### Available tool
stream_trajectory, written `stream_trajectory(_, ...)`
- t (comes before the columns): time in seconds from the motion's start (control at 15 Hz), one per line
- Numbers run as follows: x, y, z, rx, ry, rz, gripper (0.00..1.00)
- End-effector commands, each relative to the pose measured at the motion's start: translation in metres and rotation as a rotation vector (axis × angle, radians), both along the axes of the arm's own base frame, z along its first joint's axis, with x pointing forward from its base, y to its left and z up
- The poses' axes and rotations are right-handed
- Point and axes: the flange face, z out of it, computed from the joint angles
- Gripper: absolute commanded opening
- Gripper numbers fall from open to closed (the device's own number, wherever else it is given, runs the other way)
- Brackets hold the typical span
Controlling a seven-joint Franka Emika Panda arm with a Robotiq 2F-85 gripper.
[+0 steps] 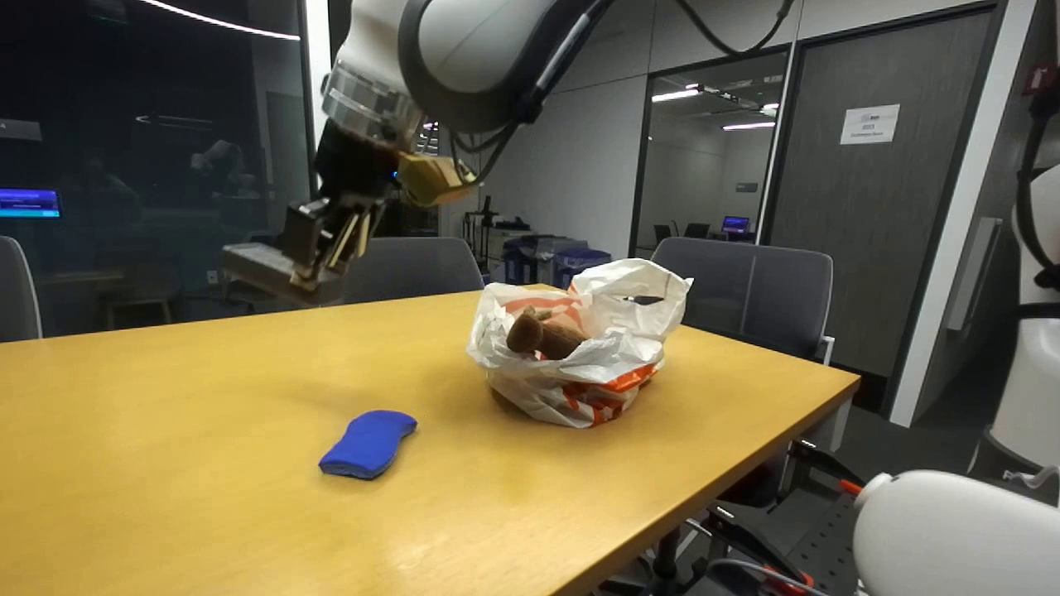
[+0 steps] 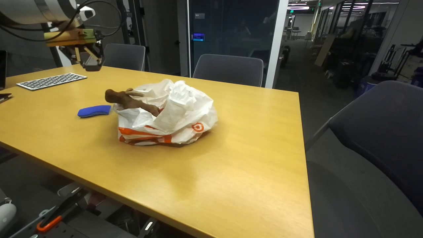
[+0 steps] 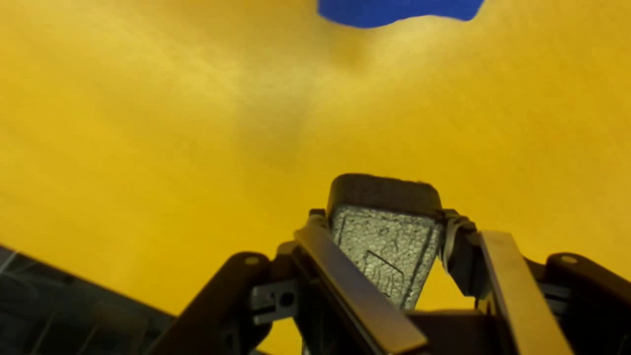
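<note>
Grey shows on the block (image 3: 385, 237) clamped in your hand (image 3: 387, 222). A blue pad (image 1: 368, 444) lies on the worktop (image 1: 182, 397).

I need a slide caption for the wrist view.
Gripper holding a gray block above a yellow table, blue object cropped at top.

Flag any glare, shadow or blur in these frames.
Wrist view: table looks soft, with a pale sheen by the blue pad; the grey block in the tool is crisper. In an exterior view, a pale glare spot sits low on the table and a light streak shows on dark glass. In an exterior view, a dim patch, shadow or reflection, lies before the white bag.
</note>
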Motion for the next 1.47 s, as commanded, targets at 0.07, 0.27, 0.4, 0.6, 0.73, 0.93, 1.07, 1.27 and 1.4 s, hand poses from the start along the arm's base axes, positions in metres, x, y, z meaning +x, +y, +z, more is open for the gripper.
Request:
stream_trajectory(0.07, 0.013, -0.1, 0.054, -0.074, -0.16, -0.172, 0.33)
stream_trajectory(0.27, 0.019, -0.166, 0.055, -0.167, -0.222, -0.305, 0.33)
stream_trajectory(0.4, 0.014, -0.201, 0.053, -0.247, -0.234, -0.404, 0.33)
stream_trajectory(0.6, -0.003, -0.24, 0.043, -0.388, -0.215, -0.548, 0.33)
stream_trajectory(0.73, -0.019, -0.257, 0.028, -0.477, -0.132, -0.62, 0.33)
stream_trajectory(0.93, -0.039, -0.263, 0.0, -0.514, 0.0, -0.605, 0.33)
stream_trajectory(1.07, -0.047, -0.26, -0.017, -0.514, 0.059, -0.576, 0.33)
stream_trajectory(1.27, -0.051, -0.261, -0.046, -0.541, 0.127, -0.54, 0.33)
stream_trajectory(1.4, -0.051, -0.267, -0.059, -0.568, 0.153, -0.529, 0.33)
